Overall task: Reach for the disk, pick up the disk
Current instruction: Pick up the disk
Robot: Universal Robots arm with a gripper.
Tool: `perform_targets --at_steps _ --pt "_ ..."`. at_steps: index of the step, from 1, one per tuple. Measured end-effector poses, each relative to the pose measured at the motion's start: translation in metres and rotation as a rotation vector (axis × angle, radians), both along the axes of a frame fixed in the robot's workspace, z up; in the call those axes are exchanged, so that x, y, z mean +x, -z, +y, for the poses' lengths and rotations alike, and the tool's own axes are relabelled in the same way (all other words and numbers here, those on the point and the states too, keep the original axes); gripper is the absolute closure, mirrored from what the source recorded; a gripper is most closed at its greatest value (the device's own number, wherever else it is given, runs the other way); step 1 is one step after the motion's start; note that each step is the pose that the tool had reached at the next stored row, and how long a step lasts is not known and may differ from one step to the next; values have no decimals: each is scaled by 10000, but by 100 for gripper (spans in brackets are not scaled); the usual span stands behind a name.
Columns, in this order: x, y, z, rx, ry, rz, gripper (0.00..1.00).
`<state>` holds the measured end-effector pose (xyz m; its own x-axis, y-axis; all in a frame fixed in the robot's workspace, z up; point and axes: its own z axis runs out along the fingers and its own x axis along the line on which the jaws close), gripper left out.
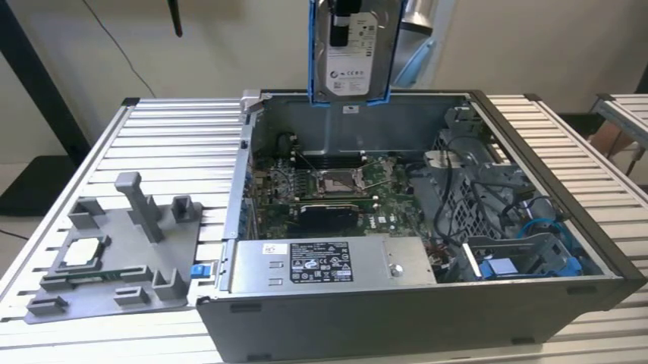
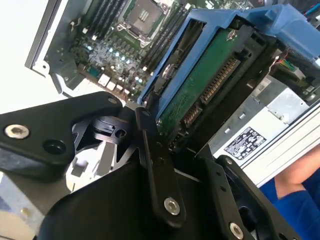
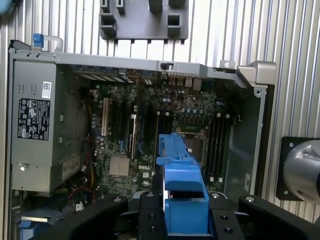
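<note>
- One disk (image 1: 350, 57): flat silver-grey metal with a white label and blue plastic rails. We log it held upright, in the air, above the rear wall of the open case.
- The exterior view gives its label face. The second wrist view gives its green underside (image 2: 200, 85) and a row of connector pins. The first wrist view gives one blue rail end-on.
- One gripper (image 3: 185, 212): black metal, its fingers (image 3: 150, 215) clamped on the disk from both sides.
- One computer case (image 1: 405, 318): dark grey, lying open, with one green main board (image 1: 335, 189) inside.
- One long grey metal box (image 1: 314, 265) with a sticker, along the case's front.
- One grey plastic holder (image 1: 111, 258) bearing one small square chip (image 1: 83, 250), at the exterior view's left.
- One ribbed metal table (image 1: 172, 144) beneath everything.
</note>
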<state>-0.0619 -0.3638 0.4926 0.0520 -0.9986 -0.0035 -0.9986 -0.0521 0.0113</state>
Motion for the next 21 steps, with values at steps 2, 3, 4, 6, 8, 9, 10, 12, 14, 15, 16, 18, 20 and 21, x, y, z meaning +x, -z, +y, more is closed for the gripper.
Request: perform_targets --at_steps 2,3,4,6,8,9,10,12,14,15,16,18,20,21 --pt "22 0 -1 1 -1 0 100" --pt "32 0 0 0 -1 0 100" --pt "44 0 0 0 -1 0 100" --pt "87 1 0 1 -1 0 100" --pt "146 0 0 0 0 0 100" --pt "173 0 0 0 -1 0 100" --pt "199 0 0 -1 -1 0 100" --pt "247 0 0 0 0 1 100" --pt "291 0 0 1 -1 0 100" --pt "311 0 0 0 -1 0 100" --pt "332 1 0 1 -1 0 100" --pt "373 0 0 0 0 0 100" --pt "407 0 0 0 -1 1 100" --pt "417 1 0 1 -1 0 100"
